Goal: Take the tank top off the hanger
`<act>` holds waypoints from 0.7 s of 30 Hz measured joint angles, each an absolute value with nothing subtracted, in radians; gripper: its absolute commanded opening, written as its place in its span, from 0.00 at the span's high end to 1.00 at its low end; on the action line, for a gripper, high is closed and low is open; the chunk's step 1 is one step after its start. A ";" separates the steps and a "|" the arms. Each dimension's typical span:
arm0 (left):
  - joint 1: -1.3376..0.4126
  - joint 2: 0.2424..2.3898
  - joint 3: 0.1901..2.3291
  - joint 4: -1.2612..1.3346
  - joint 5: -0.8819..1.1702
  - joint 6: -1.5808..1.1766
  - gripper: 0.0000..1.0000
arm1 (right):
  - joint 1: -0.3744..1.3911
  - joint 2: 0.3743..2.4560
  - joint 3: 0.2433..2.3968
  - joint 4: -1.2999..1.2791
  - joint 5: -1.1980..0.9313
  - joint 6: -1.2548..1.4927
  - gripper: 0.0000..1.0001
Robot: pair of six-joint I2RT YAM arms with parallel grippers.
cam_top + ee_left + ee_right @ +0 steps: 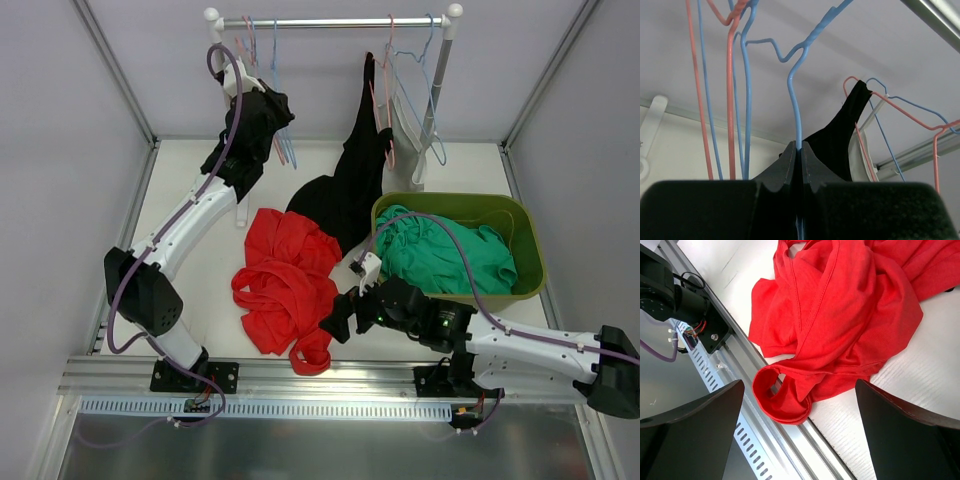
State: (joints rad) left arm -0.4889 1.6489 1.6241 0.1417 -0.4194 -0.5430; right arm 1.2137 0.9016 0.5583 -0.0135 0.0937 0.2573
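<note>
Up at the far edge of the tabletop, the black tank top (350,190) hangs from a pink hanger (910,113). It looks soft and light, so grab a strap. The left gripper (799,147) pinches a blue hanger (793,100); the right gripper (800,405) is spread wide.

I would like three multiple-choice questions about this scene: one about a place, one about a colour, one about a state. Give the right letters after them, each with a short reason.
1. Where is the green cloth? A) in the bin B) on the rail C) under the left arm
2. What colour is the garment nearest the right gripper? A) black B) red C) white
3. How is the left gripper? A) wide open B) shut on the blue hanger C) shut on the black top

Answers: 1 A, it lies inside the bin. 2 B, red fabric shows right below the open gripper. 3 B, it is clamped on the blue wire in the left wrist view.
</note>
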 measured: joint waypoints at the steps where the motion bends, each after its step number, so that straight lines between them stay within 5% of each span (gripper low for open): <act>1: -0.488 1.648 1.624 0.144 -0.414 -0.543 1.00 | 1.214 0.906 0.558 -0.014 0.094 0.257 0.01; 4: -0.483 1.641 1.624 0.137 -0.383 -0.545 0.68 | 1.214 0.933 0.558 -0.014 0.102 0.253 0.01; 6: -0.483 1.630 1.624 0.124 -0.362 -0.541 0.32 | 1.214 0.953 0.558 -0.013 0.110 0.247 0.00; 7: -0.483 1.623 1.624 0.119 -0.355 -0.533 0.06 | 1.214 0.965 0.559 -0.014 0.114 0.242 0.00; 14: -0.483 1.505 1.607 0.118 -0.272 -0.521 0.01 | 1.196 1.075 0.618 -0.019 0.134 0.197 0.01; 21: -0.483 1.052 1.228 0.122 -0.212 -0.490 0.01 | 1.122 1.388 0.835 -0.051 0.131 0.135 0.01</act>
